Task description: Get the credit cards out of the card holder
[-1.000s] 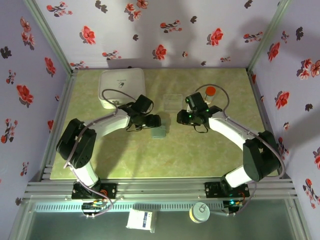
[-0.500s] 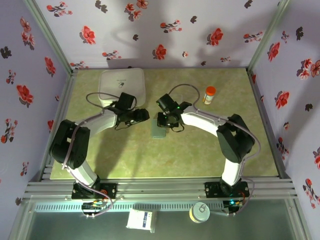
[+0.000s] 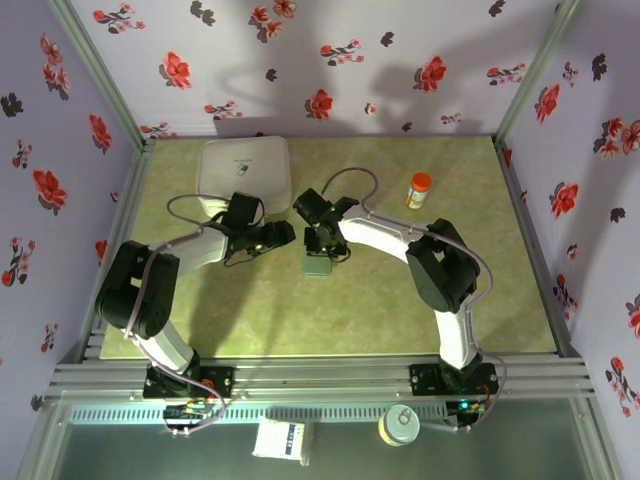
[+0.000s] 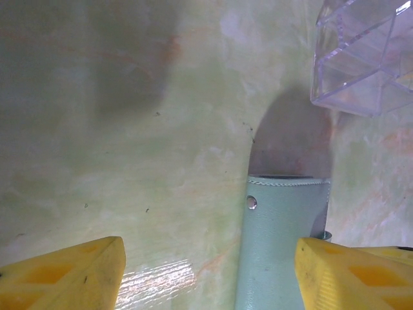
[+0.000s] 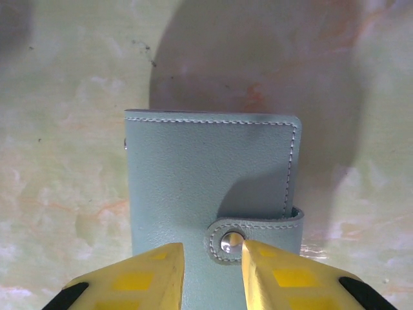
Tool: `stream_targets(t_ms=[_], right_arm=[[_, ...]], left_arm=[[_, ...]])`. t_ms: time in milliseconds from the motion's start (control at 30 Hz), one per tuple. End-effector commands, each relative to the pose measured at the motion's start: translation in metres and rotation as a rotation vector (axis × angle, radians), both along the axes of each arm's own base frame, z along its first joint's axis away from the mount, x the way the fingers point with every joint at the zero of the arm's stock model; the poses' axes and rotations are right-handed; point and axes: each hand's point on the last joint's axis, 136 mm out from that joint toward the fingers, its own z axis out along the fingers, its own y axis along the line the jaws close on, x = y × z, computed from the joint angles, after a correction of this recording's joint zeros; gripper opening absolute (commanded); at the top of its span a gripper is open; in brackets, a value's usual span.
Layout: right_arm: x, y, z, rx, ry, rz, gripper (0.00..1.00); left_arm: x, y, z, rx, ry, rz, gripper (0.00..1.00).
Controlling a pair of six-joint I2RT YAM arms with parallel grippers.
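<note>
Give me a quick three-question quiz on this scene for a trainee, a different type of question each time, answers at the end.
1. True or false: the card holder lies closed, its snap fastened.
2. What sits at the upper right of the left wrist view? A) a clear plastic tray B) a red mug C) a blue bowl
3. Short answer: which jaws, left or right, straddle that snap?
Key: 1 true; 2 A; 3 right.

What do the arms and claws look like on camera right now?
The left arm and right arm have white links with black joints, and a thin grey cable loops over each wrist. The left claw and right claw have blunt yellow fingers; the right pair shows black bases.
</note>
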Motion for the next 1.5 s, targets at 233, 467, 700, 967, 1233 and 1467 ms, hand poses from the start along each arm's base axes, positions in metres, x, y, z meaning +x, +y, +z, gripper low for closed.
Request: stream_targets(t_ms=[233, 467, 700, 967, 1233, 1467], right_arm=[[-0.005, -0.007, -0.022, -0.097, 0.058, 0.023, 0.31], [-0.008, -0.01, -0.03, -0.111, 0.07, 0.031, 0.29], [-0.009, -0.013, -0.033, -0.089, 0.068, 0.036, 0.22], [-0.01, -0.017, -0.032, -0.043, 0.058, 0.033, 0.11], [-0.007, -0.022, -0.025, 0.038, 0.026, 0.022, 0.03], [-0.006, -0.024, -0.026, 0.064, 0.023, 0.03, 0.0]], left_arm=[[0.002, -0.001, 0.0, -0.016, -0.008, -0.039, 0.69], [-0.006, -0.008, -0.001, -0.042, 0.017, -0.072, 0.63], [-0.01, -0.021, -0.001, -0.049, 0.034, -0.094, 0.63], [-0.015, -0.048, 0.0, -0.051, 0.055, -0.144, 0.62], [-0.026, -0.067, -0.011, -0.059, 0.115, -0.151, 0.36], [-0.036, -0.073, -0.026, -0.075, 0.166, -0.153, 0.14]])
